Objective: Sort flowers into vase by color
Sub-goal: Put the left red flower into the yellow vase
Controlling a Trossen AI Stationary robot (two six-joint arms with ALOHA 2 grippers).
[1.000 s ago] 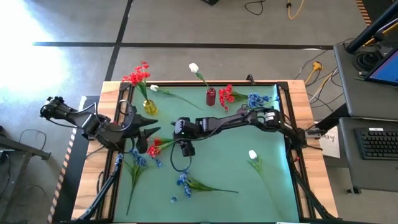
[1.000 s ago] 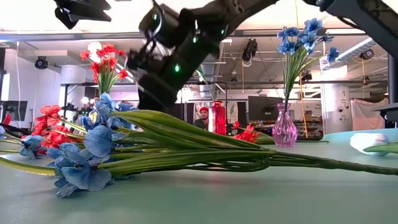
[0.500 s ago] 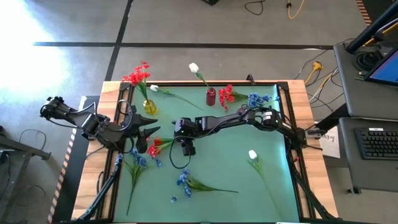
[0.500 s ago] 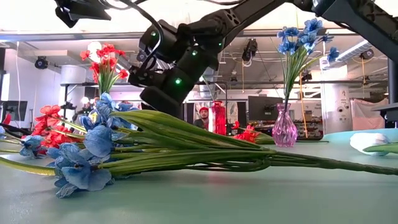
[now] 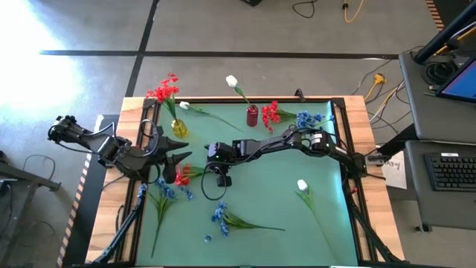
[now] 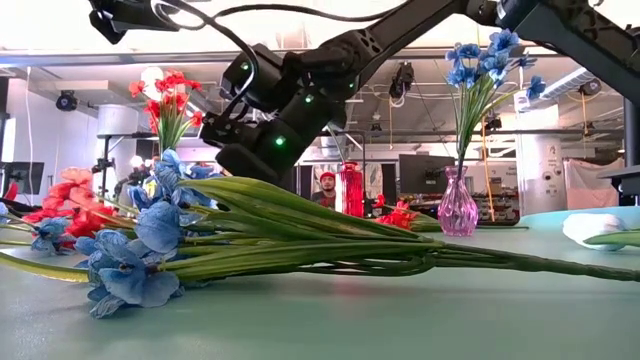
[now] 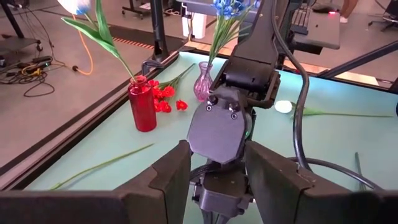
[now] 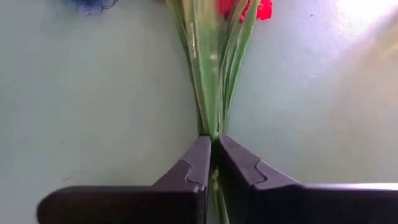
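A red flower (image 5: 183, 176) lies on the green mat left of centre, bloom toward the left edge, with my right gripper (image 8: 212, 144) shut on its stem. My left gripper (image 5: 178, 159) hangs open just left of it, holding nothing. At the back, a yellow vase (image 5: 178, 127) holds red flowers, a red vase (image 5: 252, 115) holds a white one, and a pink vase (image 6: 457, 206) holds blue ones. Two blue flowers (image 5: 161, 190) (image 5: 221, 217) and two white flowers (image 5: 302, 185) (image 5: 184, 106) lie loose on the mat. My right gripper pinches the red flower's green stem (image 8: 211, 132) between its two fingers, just below where the long leaves spread out. The fingers come from above, one on each side of the stem. The flower lies flat on the mat.
Another red flower (image 5: 271, 113) lies beside the red vase. In the low view a blue flower (image 6: 140, 250) with long leaves lies close to the camera. The table's wooden rim (image 5: 134, 104) frames the mat. A desk with a keyboard (image 5: 454, 170) stands to the right.
My right gripper has come down and tipped over onto the red flower's stem, shifting slightly toward the table's left edge. The flower's bloom end has moved a little on the mat.
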